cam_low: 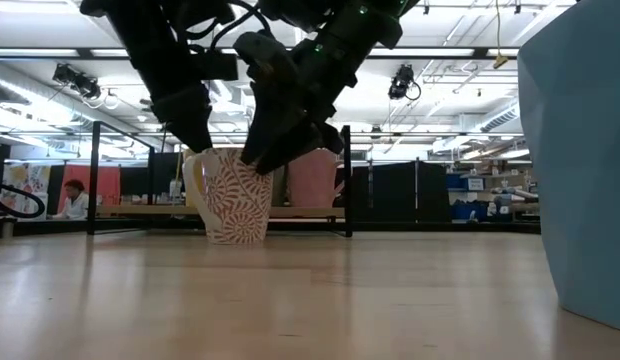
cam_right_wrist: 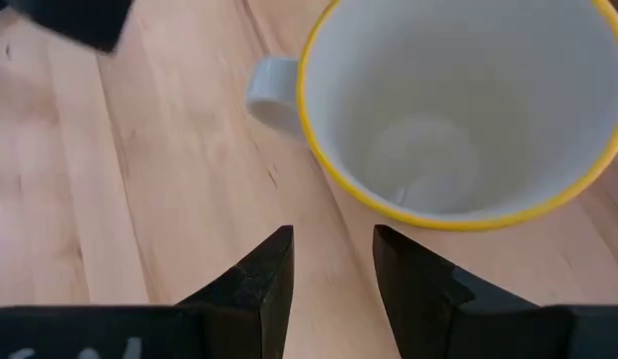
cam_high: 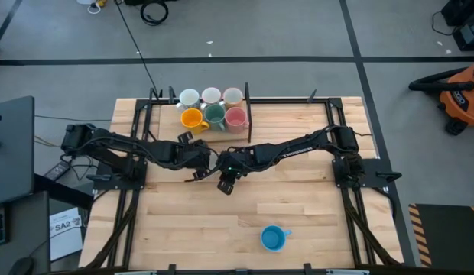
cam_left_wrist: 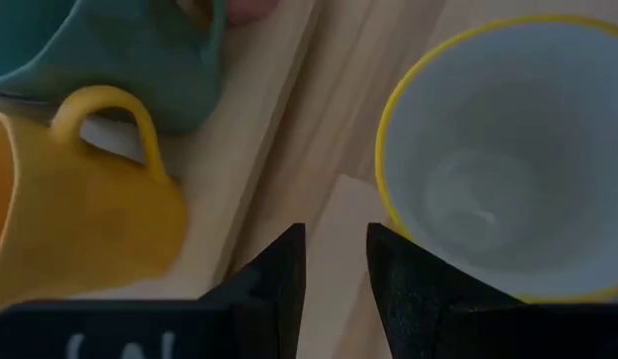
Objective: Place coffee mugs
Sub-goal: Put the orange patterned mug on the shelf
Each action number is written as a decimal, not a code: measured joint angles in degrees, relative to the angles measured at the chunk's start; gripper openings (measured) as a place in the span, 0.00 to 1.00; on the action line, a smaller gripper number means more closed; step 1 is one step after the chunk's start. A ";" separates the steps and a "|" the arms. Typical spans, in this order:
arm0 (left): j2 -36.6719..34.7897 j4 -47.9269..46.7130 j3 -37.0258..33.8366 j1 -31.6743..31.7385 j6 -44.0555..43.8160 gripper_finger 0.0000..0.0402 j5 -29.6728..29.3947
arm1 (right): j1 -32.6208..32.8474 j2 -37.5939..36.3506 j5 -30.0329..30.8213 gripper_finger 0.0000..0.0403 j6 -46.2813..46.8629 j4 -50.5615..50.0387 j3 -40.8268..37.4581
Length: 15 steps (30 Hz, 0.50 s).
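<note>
A cream mug with a red leaf pattern and a yellow rim (cam_low: 235,195) stands upright on the table's middle, mostly hidden under both arms in the high view. My left gripper (cam_left_wrist: 336,269) is open beside its rim (cam_left_wrist: 389,199), with bare wood between the fingers. My right gripper (cam_right_wrist: 334,269) is open too, just short of the mug (cam_right_wrist: 459,110), whose handle (cam_right_wrist: 269,95) sticks out sideways. Several more mugs, among them orange (cam_high: 193,119), dark green (cam_high: 215,116) and pink (cam_high: 235,118), stand in a rack at the far middle. A light blue mug (cam_high: 274,238) stands near the front edge. My left gripper has one finger (cam_left_wrist: 414,284) close against the patterned mug's outer wall just below the rim (cam_left_wrist: 394,224). I cannot tell whether it touches. The mug stands upright on the table.
The dark rack frame (cam_high: 248,114) borders the mug group on its right. The two arms meet over the table's middle (cam_high: 214,162). The orange mug (cam_left_wrist: 80,209) and green mug (cam_left_wrist: 120,50) sit close beyond my left gripper. Bare wood lies along the near half (cam_high: 183,221).
</note>
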 joint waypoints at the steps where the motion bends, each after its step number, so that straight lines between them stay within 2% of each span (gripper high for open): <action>1: -0.26 -0.18 0.00 -0.02 0.62 0.29 0.00 | 0.00 0.00 0.00 0.36 -0.01 -0.19 0.02; 8: -4.34 -0.21 -0.04 -0.02 0.84 0.29 2.22 | 0.01 -0.97 -0.80 0.36 -0.04 -3.70 0.15; 11: -6.52 0.75 -0.09 -0.02 0.79 0.29 6.40 | 0.02 -2.81 -1.02 0.36 -0.39 -7.64 0.15; 15: -8.49 6.62 -0.09 -0.12 0.79 0.29 13.85 | 0.13 -6.10 0.13 0.36 -3.02 -13.24 0.15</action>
